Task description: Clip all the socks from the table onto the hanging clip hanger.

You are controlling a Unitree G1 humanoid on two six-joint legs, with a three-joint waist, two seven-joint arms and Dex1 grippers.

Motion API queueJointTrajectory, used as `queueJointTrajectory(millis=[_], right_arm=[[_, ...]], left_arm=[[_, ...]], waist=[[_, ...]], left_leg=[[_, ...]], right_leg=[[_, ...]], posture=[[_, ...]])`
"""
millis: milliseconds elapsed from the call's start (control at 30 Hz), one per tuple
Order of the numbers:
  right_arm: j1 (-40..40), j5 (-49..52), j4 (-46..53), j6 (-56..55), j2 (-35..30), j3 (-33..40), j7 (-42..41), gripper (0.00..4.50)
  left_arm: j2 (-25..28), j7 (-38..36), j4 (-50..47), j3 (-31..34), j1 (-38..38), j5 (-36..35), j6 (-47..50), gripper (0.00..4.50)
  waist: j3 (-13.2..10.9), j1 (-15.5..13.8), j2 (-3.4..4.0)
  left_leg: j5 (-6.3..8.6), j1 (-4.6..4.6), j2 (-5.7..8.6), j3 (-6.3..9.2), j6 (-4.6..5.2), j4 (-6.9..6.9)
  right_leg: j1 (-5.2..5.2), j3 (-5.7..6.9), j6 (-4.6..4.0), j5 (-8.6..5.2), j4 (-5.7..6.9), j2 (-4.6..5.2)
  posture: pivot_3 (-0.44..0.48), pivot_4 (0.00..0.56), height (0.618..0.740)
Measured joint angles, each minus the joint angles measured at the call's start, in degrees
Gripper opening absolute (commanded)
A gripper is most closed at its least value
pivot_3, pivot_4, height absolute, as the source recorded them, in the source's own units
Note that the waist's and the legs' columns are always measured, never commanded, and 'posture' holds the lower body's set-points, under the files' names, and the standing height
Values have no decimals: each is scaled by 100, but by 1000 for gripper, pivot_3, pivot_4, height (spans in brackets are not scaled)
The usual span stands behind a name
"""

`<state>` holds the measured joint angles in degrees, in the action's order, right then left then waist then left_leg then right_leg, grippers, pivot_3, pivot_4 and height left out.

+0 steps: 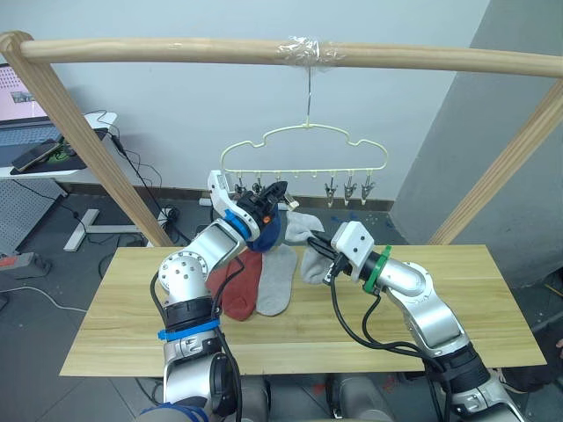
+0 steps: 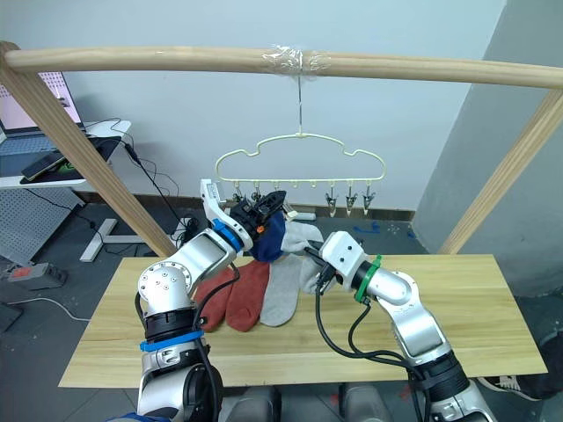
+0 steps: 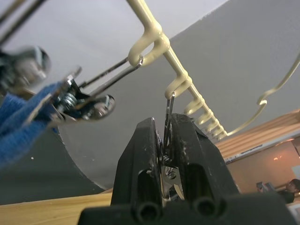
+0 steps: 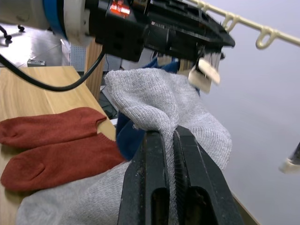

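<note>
Left gripper (image 1: 268,195) of mine is raised to the clip hanger (image 1: 303,154), pinching one of its small metal clips (image 1: 257,189); a blue sock (image 1: 271,230) hangs just below it. Over to its right, my right gripper (image 1: 317,251) is lower, clenched on a light grey sock (image 1: 302,227) lifted above the desk (image 1: 440,299). Beneath both grippers, two rust-red socks (image 1: 237,286) and another grey sock (image 1: 277,280) lie flat on the desk, side by side and touching. The hanger's hook hangs from a round wooden pole (image 1: 176,50).

From my left wrist, the two black fingers (image 3: 140,159) press from both sides on a metal clip (image 3: 168,140) hanging from a loop of the cream hanger bar (image 3: 154,37). A neighbouring clip (image 3: 79,96) beside it bites blue fabric (image 3: 23,122).

From my right wrist, the fingers (image 4: 152,173) are closed on a fold of the grey sock (image 4: 154,103), which is held up right beneath my left gripper (image 4: 206,35). The red socks (image 4: 51,145) lie on the desk beyond.
</note>
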<state>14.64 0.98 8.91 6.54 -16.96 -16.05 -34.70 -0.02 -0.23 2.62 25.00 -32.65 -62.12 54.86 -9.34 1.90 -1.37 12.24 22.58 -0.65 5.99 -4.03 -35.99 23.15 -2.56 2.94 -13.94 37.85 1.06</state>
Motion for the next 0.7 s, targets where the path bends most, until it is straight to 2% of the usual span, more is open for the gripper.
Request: queueJointTrajectory(millis=[700], right_arm=[[-29, 48, 236, -98, -75, 76, -28, 46]], left_arm=[[14, 185, 0, -67, 43, -174, -71, 140]], waist=[[0, 1, 0]], left_leg=[[0, 0, 0, -1, 0, 1]], right_leg=[[0, -1, 0, -1, -3, 0]], posture=[[17, 117, 740]])
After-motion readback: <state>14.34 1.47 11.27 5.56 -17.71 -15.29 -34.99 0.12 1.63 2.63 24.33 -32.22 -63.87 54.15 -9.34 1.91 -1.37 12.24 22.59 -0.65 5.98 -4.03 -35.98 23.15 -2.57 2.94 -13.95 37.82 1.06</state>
